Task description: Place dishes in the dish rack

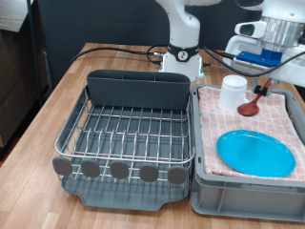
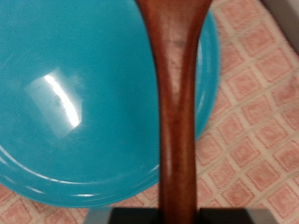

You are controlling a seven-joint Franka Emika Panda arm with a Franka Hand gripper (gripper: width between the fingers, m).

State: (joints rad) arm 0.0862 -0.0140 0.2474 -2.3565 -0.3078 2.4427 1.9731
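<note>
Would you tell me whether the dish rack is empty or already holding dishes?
Empty: the dish rack shows bare wires, while the plate and mug sit on the checked cloth.

Wooden table [image 1: 57, 100] under even light; dark backdrop [image 1: 105, 19] behind.

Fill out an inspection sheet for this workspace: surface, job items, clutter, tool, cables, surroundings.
Surface: wooden table.
Job's things: dish rack and its utensil bin hold no dishes. The light-blue plate and white mug are in the crate; the wooden spoon is held in the gripper above the crate.
Clutter: grey crate lined with pink checked cloth.
Grippers: tool over the crate, at the spoon's handle end.
Cables: black cables lie on the table behind the rack.
Surroundings: robot base, dark backdrop.
</note>
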